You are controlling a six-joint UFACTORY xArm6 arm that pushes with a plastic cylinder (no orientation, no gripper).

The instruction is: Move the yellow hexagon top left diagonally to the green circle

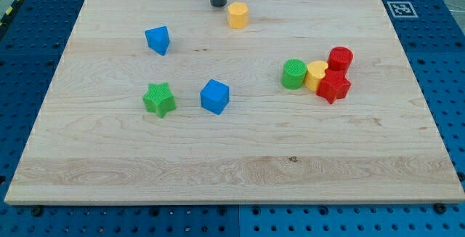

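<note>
The yellow hexagon (pixel 237 14) sits near the view's top, a little right of centre. The green circle (pixel 293 74) stands at the view's right, well below and to the right of the hexagon, at the left end of a tight cluster. My tip (pixel 218 3) rests on the board just left of and slightly above the yellow hexagon, with a small gap between them.
Touching the green circle's right is a yellow heart (pixel 316 75), with a red star (pixel 333 86) and a red circle (pixel 340 58) beyond it. A blue triangle-like block (pixel 158 39), a green star (pixel 160 99) and a blue cube (pixel 215 96) lie on the left half of the wooden board (pixel 232 171).
</note>
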